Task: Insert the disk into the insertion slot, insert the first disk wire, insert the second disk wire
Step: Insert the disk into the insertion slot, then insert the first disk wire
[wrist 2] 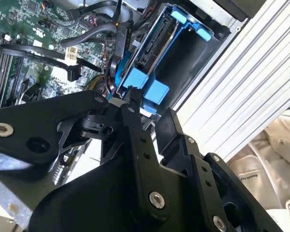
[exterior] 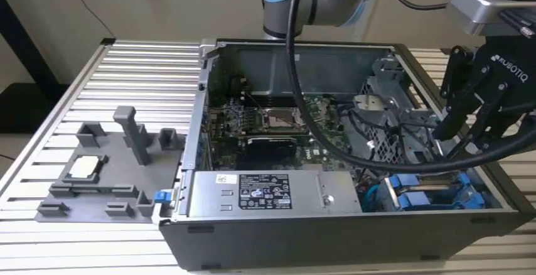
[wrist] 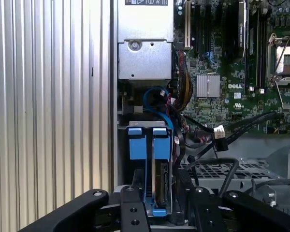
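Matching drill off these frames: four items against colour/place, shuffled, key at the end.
1. disk
2. power-supply box
3. fixture tray
4. gripper

A. black, open, above the drive corner of the case
B. blue frame, inside the case
C. silver with a white label
D. grey, on the slatted table beside the case

Pairs: 1-B, 2-C, 3-D, 4-A
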